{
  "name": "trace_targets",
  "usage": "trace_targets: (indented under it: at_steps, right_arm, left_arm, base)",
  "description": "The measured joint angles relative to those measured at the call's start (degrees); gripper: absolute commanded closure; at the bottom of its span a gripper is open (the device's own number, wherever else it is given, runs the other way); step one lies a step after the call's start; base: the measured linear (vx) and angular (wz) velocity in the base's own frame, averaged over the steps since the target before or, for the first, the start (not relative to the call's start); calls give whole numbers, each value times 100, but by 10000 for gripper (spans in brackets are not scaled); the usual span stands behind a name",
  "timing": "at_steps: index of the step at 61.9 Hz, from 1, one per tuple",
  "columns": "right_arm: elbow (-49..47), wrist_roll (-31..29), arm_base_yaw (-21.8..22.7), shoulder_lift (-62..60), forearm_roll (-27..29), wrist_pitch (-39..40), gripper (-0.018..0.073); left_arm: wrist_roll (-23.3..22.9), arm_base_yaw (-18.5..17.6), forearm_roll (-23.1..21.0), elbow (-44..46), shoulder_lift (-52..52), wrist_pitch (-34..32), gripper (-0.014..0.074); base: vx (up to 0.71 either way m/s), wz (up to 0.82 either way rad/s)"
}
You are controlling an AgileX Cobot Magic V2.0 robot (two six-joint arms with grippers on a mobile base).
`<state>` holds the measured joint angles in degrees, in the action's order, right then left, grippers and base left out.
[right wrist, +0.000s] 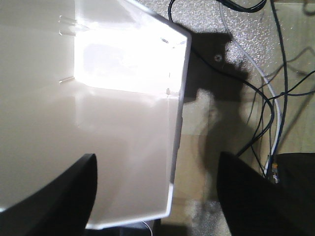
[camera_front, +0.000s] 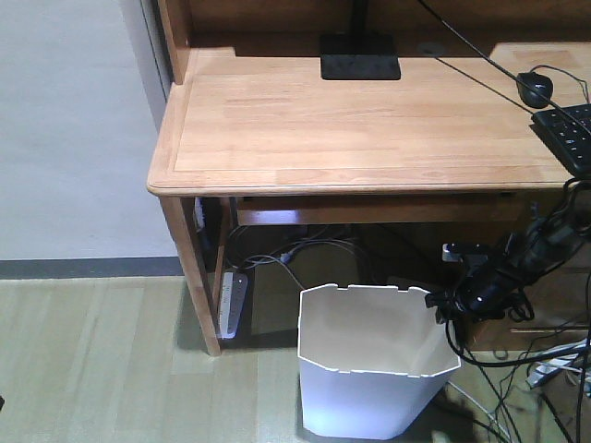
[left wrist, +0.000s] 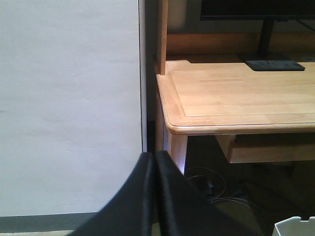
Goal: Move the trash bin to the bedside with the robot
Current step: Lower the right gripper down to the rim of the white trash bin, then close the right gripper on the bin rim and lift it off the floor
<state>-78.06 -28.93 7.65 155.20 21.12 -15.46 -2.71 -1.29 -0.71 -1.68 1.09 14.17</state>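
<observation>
White faceted plastic trash bin point(camera_front: 374, 388) stands beneath the front edge of the light wooden desk point(camera_front: 351, 120). Your right gripper point(right wrist: 156, 157) straddles its rim, wide open, gripping nothing; left gripper point(left wrist: 153, 155) pressed closed, empty. Likely light, flexible, slick: pinch the rim wall.

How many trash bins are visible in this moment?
1. The white faceted plastic trash bin stands on the floor by the light wooden desk; the open right gripper straddles its rim. Others may be hidden out of frame.
</observation>
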Motion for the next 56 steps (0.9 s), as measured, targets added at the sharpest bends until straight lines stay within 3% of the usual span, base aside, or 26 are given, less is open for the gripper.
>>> trace_targets:
  at_steps: [42, 50, 56]
  right_arm:
    - [-1330, 174, 0, 1448, 11, -168, 71]
    - [-1658, 215, 0, 1687, 11, -342, 113]
    - [-1863, 217, 0, 1825, 11, -468, 207]
  left_arm:
    - [0, 0, 0, 0, 0, 0, 602]
    - [0, 0, 0, 0, 0, 0, 602]
    - [0, 0, 0, 0, 0, 0, 602]
  base:
    - [0, 0]
    - [0, 0]
    - [0, 0]
